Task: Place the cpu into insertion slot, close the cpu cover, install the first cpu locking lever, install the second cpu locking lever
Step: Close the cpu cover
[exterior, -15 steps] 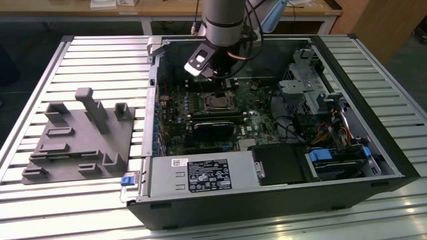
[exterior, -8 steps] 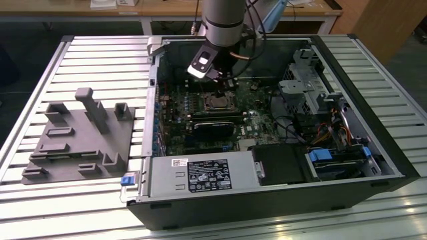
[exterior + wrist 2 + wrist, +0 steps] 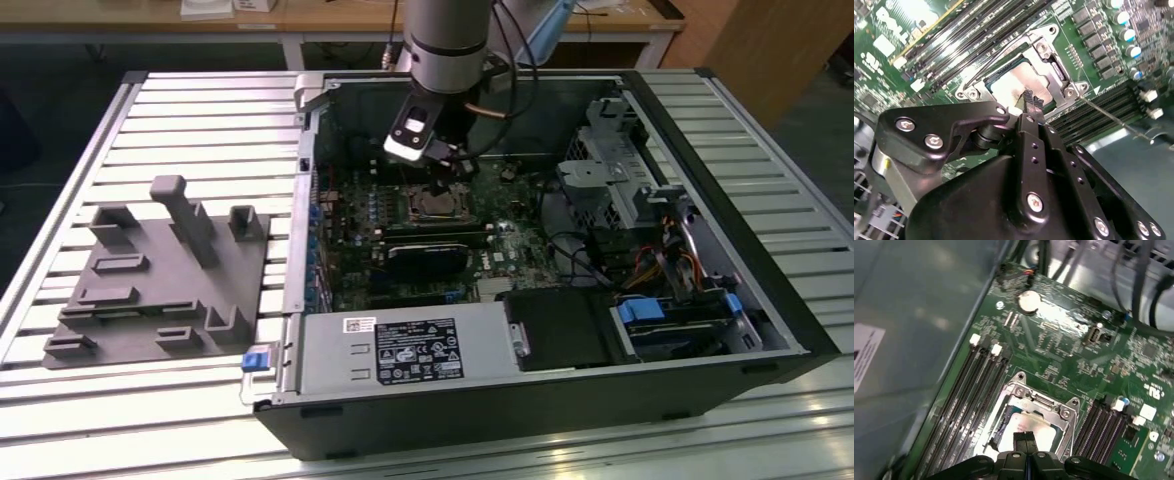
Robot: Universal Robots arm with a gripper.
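The cpu (image 3: 1010,86) lies flat in the insertion slot (image 3: 433,207) on the green board, its dull metal top showing. The cpu cover (image 3: 1050,62) lies down around it as a silvery frame, seen also in the first wrist view as the cpu cover (image 3: 1041,402) around the cpu (image 3: 1033,425). My gripper (image 3: 1030,102) is shut with nothing between its fingers, tips right over the chip's edge; whether they touch it I cannot tell. In the exterior view the gripper (image 3: 445,168) hangs inside the open case just above the socket. A thin lever rod (image 3: 1106,114) sticks out sideways from the socket's corner.
Long black memory slots (image 3: 971,390) run beside the socket on both sides. A black module (image 3: 430,255) lies close to the socket. The power supply (image 3: 400,350) and a drive cage (image 3: 607,175) crowd the case. A grey fixture block (image 3: 154,280) sits on the slatted table at the exterior view's left.
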